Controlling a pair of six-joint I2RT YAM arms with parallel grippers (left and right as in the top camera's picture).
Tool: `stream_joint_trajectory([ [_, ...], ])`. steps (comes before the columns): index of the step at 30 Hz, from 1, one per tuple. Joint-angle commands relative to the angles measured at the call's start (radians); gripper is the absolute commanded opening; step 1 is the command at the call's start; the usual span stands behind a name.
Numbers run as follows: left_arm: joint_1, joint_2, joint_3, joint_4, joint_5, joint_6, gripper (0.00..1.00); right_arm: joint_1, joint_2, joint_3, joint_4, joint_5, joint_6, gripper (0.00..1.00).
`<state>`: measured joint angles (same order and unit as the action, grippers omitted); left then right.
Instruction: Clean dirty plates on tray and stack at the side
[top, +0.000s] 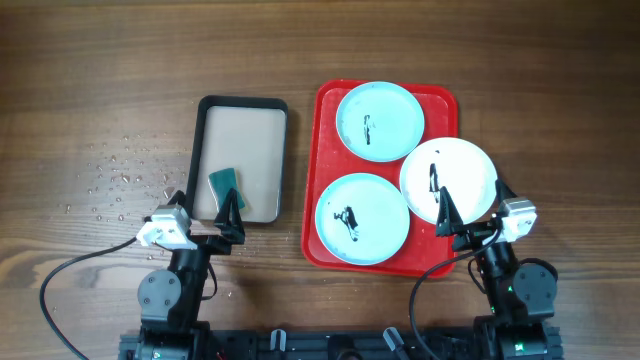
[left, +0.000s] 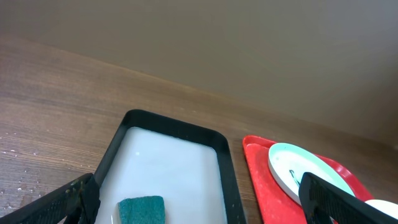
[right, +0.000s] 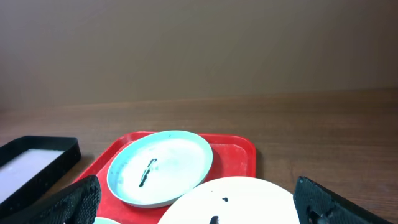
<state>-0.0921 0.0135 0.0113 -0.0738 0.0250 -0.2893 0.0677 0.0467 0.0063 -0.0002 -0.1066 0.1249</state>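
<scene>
Plainly, with both the left claw (top: 203, 207) and right claw (top: 470, 205) wide open and empty, the white plate (top: 462, 165) overhanging the right rim of the tray (top: 325, 120) could tip if nudged.

tray (top: 322, 130): red | plates (top: 395, 110): two pale blue, one white, black smears | sponge (top: 225, 183): teal

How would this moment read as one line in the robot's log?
plates: three, all smeared, on red tray | green sponge: in black-rimmed tray | left jaws: open | right jaws: open | stacked: none
</scene>
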Motion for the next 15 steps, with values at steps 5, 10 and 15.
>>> stream_joint_trajectory([
  [5, 0.007, -0.007, -0.005, -0.001, 0.008, 0.021, 1.00, 0.002, -0.002, 0.000, 0.003, 0.014, -0.019, 1.00],
  [10, 0.007, -0.007, -0.006, -0.001, 0.008, 0.021, 1.00, 0.002, -0.002, 0.000, 0.003, 0.014, -0.019, 1.00],
  [15, 0.007, -0.007, -0.005, -0.001, 0.008, 0.021, 1.00, 0.002, -0.002, 0.000, 0.003, 0.014, -0.019, 1.00],
])
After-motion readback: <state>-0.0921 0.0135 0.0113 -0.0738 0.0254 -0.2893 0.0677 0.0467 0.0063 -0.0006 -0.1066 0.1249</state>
